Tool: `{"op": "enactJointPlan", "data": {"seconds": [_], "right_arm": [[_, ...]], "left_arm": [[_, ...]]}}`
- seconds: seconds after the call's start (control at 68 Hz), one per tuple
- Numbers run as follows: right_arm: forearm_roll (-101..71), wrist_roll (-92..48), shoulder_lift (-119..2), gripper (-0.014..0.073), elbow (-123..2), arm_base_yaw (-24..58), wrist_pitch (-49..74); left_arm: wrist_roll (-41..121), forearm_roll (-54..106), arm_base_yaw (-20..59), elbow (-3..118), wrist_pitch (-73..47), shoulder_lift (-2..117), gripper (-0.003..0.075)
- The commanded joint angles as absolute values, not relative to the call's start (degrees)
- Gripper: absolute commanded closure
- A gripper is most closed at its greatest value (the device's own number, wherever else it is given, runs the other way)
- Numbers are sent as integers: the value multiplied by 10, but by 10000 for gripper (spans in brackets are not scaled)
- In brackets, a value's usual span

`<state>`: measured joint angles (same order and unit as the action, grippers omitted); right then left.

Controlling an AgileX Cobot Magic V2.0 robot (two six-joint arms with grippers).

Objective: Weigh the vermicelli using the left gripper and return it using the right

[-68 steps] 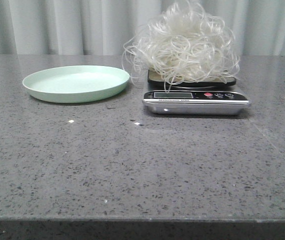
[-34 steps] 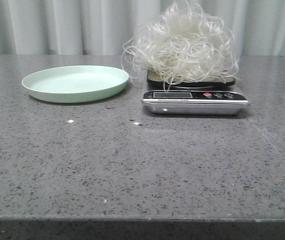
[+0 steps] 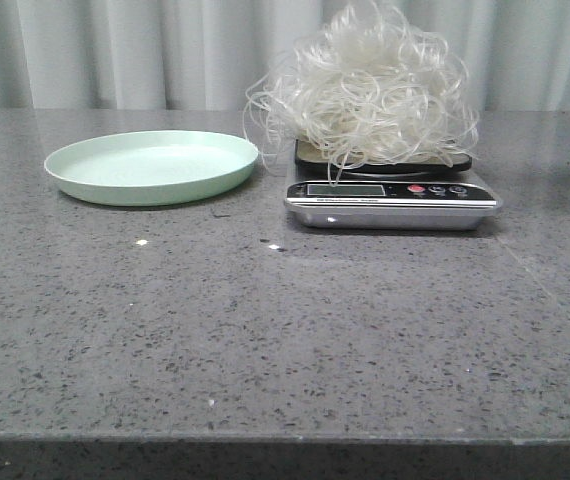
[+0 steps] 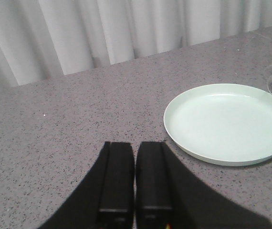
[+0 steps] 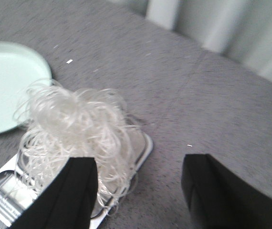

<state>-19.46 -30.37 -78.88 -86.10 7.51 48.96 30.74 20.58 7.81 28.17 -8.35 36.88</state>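
Vermicelli (image 3: 365, 90) is sitting on the scale (image 3: 392, 203), looking light, springy and snag-prone, so you are taking its dense middle with the spread right gripper (image 5: 141, 191); left gripper (image 4: 135, 183) is clenched.

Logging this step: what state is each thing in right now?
vermicelli: piled on the scale, ungripped
scale: loaded, display unreadable
plate: empty, upright, left of the scale
left pincer: shut, holding nothing
right pincer: open, above the table beside the vermicelli

Fluffy whitish vermicelli (image 3: 365, 85) heaped on scale (image 3: 392, 200).
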Motion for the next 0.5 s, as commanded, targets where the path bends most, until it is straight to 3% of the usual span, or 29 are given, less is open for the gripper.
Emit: {"op": "enactJointPlan", "data": {"seconds": [0.0, 0.235, 0.485], "right_arm": [[-256, -411, -822, 95, -907, 77, 495], [-375, -601, -915, 95, -922, 77, 554], [-386, -645, -993, 95, -922, 77, 524]], "left_arm": [[301, 214, 79, 298, -45, 367, 584], [301, 214, 79, 298, -45, 367, 584], [301, 214, 79, 298, -45, 367, 584]]}}
